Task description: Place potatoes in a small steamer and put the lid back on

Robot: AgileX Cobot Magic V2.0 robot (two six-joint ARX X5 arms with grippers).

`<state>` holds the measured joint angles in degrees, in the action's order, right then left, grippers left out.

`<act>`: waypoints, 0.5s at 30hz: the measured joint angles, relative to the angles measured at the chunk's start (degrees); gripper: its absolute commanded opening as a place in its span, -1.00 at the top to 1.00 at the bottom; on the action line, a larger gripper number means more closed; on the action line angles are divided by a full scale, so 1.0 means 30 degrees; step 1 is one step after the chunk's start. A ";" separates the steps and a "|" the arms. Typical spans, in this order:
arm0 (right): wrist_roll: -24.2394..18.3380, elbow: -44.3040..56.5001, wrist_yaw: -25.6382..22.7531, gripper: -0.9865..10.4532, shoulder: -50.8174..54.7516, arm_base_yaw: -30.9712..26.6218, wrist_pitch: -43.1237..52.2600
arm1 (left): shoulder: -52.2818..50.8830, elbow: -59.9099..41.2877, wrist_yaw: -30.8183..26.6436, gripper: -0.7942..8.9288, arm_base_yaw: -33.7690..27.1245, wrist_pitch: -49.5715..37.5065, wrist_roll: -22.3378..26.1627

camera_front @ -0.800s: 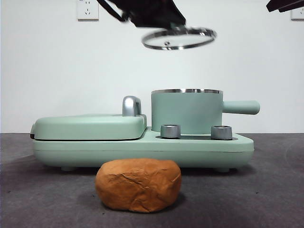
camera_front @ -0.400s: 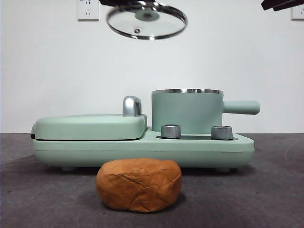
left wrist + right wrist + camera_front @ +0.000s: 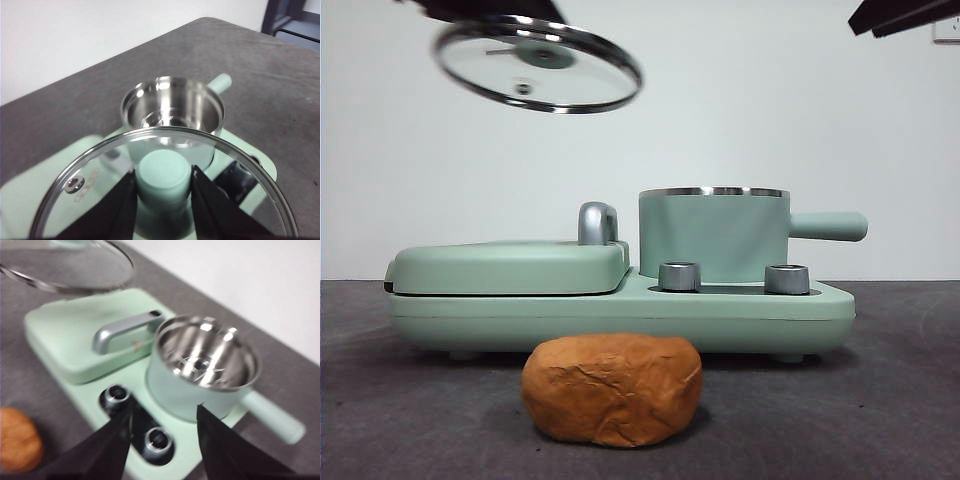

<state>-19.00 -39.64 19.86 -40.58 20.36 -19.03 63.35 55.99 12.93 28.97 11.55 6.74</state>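
The orange-brown potato (image 3: 611, 389) lies on the dark table in front of the cooker, also at the edge of the right wrist view as the potato (image 3: 17, 446). The mint-green small steamer (image 3: 713, 233) stands uncovered on the cooker's right side, its steel inside empty (image 3: 172, 111) (image 3: 206, 360). My left gripper (image 3: 163, 178) is shut on the knob of the glass lid (image 3: 537, 67), holding it tilted, high at the upper left, above the flat griddle side. The lid (image 3: 67, 265) also shows in the right wrist view. My right gripper (image 3: 164, 415) hangs open above the cooker's knobs, apart from everything.
The mint-green cooker base (image 3: 620, 310) carries a flat griddle lid (image 3: 510, 266) with a chrome handle (image 3: 597, 222) and two steel knobs (image 3: 679, 276) at its front. The steamer's straight handle (image 3: 828, 226) points right.
The left gripper has carried the glass lid from above the steamer leftward, and it now hangs tilted over the griddle side. The black tip at the top right has grown slightly larger.
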 measured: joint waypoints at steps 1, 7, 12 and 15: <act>0.0000 0.0000 -0.0080 0.47 -0.0036 0.0284 -0.0182 | -0.0736 -0.0546 -0.0262 0.82 -0.0022 0.0036 -0.0219; -0.0058 0.0000 -0.0131 0.39 -0.1348 0.2856 -0.0481 | -0.5078 -0.3075 -0.1967 0.82 -0.0459 0.1953 -0.1523; -0.0204 -0.0029 -0.0138 0.35 -0.3701 0.5479 -0.0576 | -0.7971 -0.4233 -0.3723 0.82 -0.0656 0.4707 -0.1778; -0.0277 -0.0036 -0.0146 0.32 -0.5260 0.6878 -0.0386 | -0.9318 -0.4357 -0.3978 0.82 -0.0845 0.5676 -0.1916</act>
<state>-19.84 -39.75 19.42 -56.36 40.99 -20.18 35.40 42.92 0.99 26.44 28.58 0.99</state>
